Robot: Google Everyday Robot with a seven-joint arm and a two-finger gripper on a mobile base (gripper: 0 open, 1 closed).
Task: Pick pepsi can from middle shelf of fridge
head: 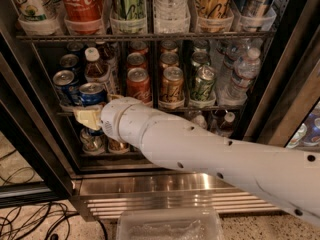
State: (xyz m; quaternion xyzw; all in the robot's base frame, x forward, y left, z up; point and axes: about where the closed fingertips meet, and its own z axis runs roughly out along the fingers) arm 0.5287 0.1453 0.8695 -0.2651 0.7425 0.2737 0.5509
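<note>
Though of unclear grip, gripper (90, 113) at pepsi can (93, 93), arm (200, 149) outstretched into fridge (150, 184).

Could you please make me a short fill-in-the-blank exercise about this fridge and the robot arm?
1. The gripper is at the front of the middle shelf, near its ___ end in the picture.
2. The pepsi can just above the gripper is ___ in colour.
3. The Coca-Cola can on the rack above is ___.
4. The robot's arm is ___ in colour.
Missing words: left; blue; red; white.
</note>
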